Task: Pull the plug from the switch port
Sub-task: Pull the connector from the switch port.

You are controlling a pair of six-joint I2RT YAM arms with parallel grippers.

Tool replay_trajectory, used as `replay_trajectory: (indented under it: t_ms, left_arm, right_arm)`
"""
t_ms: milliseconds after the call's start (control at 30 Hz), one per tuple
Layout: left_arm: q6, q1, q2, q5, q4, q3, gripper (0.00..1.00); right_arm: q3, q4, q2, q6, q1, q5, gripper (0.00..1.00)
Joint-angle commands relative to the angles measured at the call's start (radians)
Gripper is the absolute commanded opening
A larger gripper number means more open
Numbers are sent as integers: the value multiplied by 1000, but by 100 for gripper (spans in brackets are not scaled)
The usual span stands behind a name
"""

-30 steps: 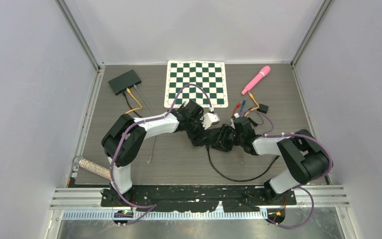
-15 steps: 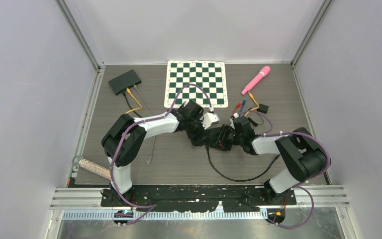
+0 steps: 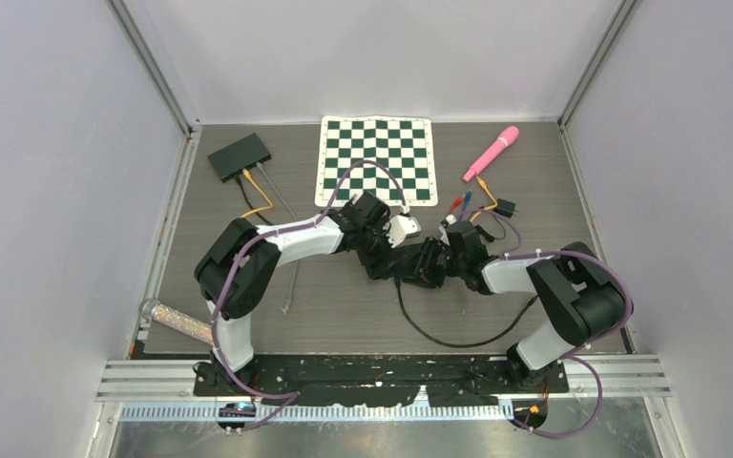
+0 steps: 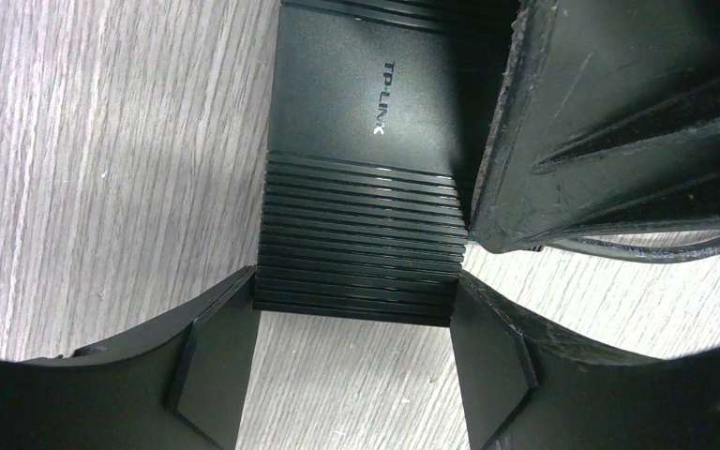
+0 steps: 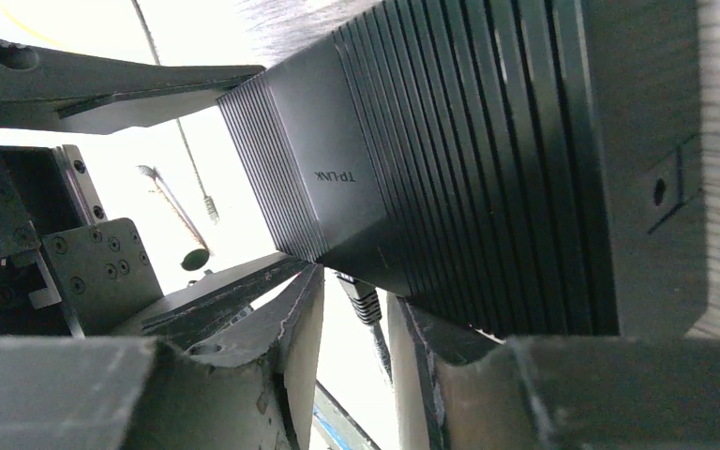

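Mid-table, the left gripper (image 4: 356, 309) clamps the ribbed sides of a black TP-Link switch (image 4: 366, 178), bracing it. The right gripper (image 5: 356, 323) straddles the black plug (image 5: 364, 302), which looks seated in the switch's port. Whether those fingers pinch it cannot be told. The pull itself appears not yet done.

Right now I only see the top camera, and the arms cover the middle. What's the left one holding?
Observer: The left gripper clamps a black switch by its ribbed end.
Operator: Any writing on it?
Observer: Yes, TP-LINK, printed on top.
Operator: Where's the plug?
Observer: The plug sticks out from the switch's edge, between the fingers of the right gripper; I cannot tell whether they pinch it.
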Motion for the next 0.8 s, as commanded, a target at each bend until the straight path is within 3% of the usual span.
replay_trajectory:
  t_ms: [0, 200, 300, 367, 600, 767]
  left_arm:
    - [-12, -9, 6, 71, -46, 7, 48]
    - [-18, -9, -2, 75, -41, -2, 47]
    - [-21, -9, -3, 75, -36, -5, 47]
    - [-29, -9, -4, 78, -32, -4, 47]
    - [-62, -9, 3, 125, -19, 1, 45]
    - [-72, -9, 10, 158, -29, 9, 45]
  right_arm:
    - [-2, 58, 49, 14, 6, 46, 35]
    - [-38, 80, 35, 43, 6, 85, 21]
    - [-38, 41, 12, 16, 6, 99, 20]
    - [-44, 51, -5, 9, 5, 81, 22]
    - [-100, 78, -89, 5, 12, 96, 45]
    - [-89, 118, -50, 20, 12, 93, 44]
